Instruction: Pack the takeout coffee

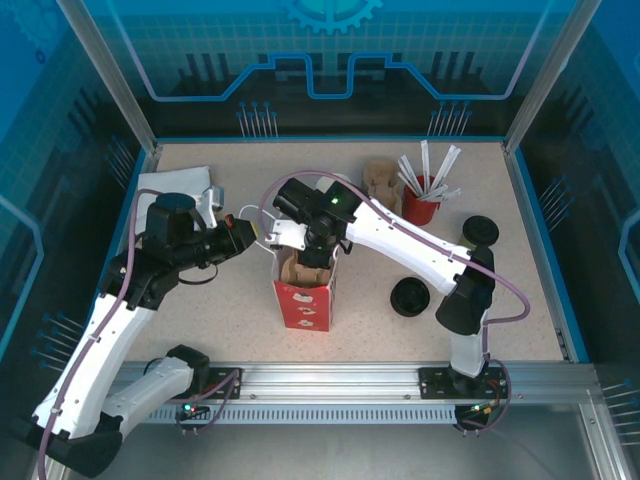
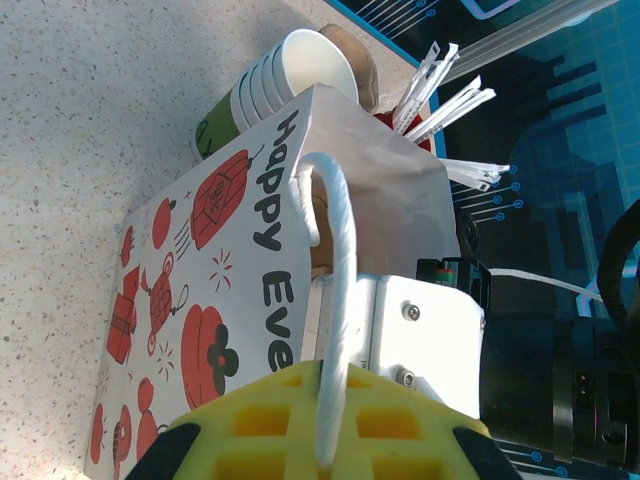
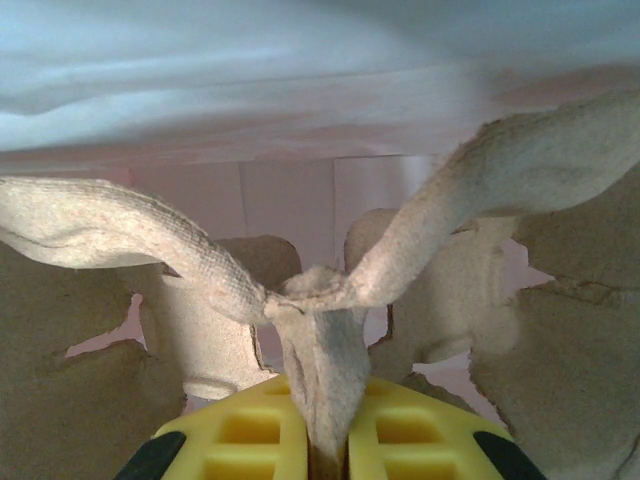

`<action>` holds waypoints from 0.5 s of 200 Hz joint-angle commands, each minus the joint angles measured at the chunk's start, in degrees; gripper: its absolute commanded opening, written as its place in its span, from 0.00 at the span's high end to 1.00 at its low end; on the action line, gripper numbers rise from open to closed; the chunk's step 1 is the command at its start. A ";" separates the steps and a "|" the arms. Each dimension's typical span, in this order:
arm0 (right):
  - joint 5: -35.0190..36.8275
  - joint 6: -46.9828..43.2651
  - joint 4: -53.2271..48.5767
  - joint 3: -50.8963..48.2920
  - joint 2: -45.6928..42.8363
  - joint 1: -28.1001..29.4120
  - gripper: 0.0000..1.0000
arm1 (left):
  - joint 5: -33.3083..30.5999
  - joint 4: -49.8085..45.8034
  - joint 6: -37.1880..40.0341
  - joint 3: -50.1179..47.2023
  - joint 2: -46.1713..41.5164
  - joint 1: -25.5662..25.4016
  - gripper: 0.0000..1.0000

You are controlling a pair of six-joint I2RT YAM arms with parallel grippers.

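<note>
1. The left gripper (image 2: 322, 440) is clamped on the white handle (image 2: 338, 250), keeping the paper bag (image 1: 305, 300) upright and open.
2. The right gripper (image 3: 325, 445) pinches the pulp carrier (image 3: 110, 240) by its centre fin, to seat it inside the bag.
3. The takeout coffee (image 1: 481, 229), probably the black-lidded round at far right, waits on the table (image 1: 200, 330).

A paper bag (image 1: 305, 295) was set near the middle of the table (image 1: 230, 320), with a pulp carrier (image 1: 298, 268) lodged in it; a stack of cups (image 2: 268, 85) was placed behind the bag; a straw holder (image 1: 421, 208) was stood towards the far edge; lids (image 1: 410, 298) were laid right of the bag.
</note>
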 commanded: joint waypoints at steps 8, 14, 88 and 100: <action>-0.02 -2.52 -3.09 -0.46 0.15 -0.58 0.87 | -4.24 -2.57 -0.61 0.26 -1.13 -0.47 1.00; 0.09 -2.69 -3.20 -0.70 -0.02 -0.67 0.87 | -4.75 -2.82 -0.66 0.24 -1.17 -0.41 1.00; -0.09 -2.89 -1.47 -4.64 -2.11 -1.45 0.87 | -7.70 -4.85 -1.30 0.53 -1.66 -0.40 1.00; -0.47 -2.63 -1.22 -4.86 -2.32 -1.78 0.87 | -7.93 -5.02 -1.30 0.49 -1.63 -0.40 1.00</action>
